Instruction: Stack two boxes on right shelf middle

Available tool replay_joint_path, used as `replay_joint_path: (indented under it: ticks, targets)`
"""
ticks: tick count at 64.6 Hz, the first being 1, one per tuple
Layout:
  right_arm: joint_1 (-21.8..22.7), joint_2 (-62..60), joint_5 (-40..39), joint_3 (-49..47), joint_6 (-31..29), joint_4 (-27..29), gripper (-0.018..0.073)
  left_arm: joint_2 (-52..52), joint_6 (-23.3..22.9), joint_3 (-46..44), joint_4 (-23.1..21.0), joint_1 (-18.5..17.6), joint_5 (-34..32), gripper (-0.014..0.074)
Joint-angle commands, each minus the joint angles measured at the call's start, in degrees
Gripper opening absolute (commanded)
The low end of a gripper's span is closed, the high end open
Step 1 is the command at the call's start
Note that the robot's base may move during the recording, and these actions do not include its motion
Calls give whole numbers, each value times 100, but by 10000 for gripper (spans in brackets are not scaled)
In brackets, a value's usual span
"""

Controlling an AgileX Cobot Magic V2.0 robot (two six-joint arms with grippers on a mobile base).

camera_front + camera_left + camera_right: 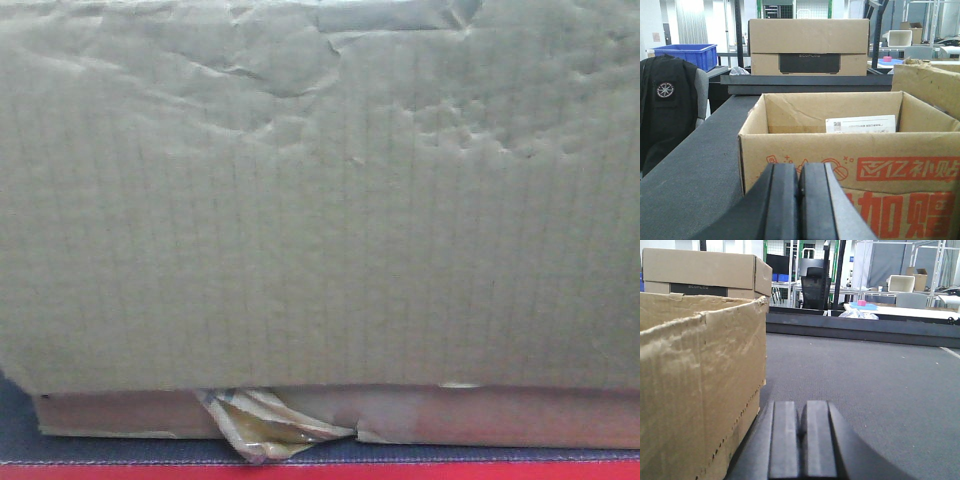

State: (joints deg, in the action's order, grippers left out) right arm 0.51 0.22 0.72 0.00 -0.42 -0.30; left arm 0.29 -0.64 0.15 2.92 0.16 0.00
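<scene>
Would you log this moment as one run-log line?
left end effector: shut | right end effector: shut | printed open box: before left | plain box: beside right | dark table: bears both

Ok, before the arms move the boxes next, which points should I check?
1. Left tool empty: ok, shut on nothing.
2. Right tool empty: ok, shut on nothing.
3. Plain cardboard box apart from right tool: cannot tell.
4. Front view free: not ok, a cardboard face fills it.
5. Path before left tool: not ok, red-printed box stands there.
6. Steel shelf visible: ok, in both wrist views.
</scene>
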Motion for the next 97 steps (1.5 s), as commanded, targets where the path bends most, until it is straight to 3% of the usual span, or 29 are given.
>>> replay_joint_path:
  ticks: [1, 53, 63, 72, 83, 97]
  targets:
    - [36, -22, -125, 0, -10, -7, -161, -29, -2, -15, -9, 15, -98, -111]
    - [36, -22, -125, 0, -10, -7, -161, -29, -2, -15, 84, 13, -191, -111]
    - [36, -22, -125, 0, -10, -7, -161, -29, 1, -759, 180, 13, 448, -111]
    - [36, -22, -125, 0, -10, -7, -161, 195, 1, -1907, 193, 13, 1536, -111]
    - [36, -22, -125, 0, -10, -7, -161, 1525, 1, -3564, -13, 13, 3606, -111]
    - [36, -22, -125, 0, -10, -7, -161, 3392, 1, -5191, -798, 13, 5585, -111]
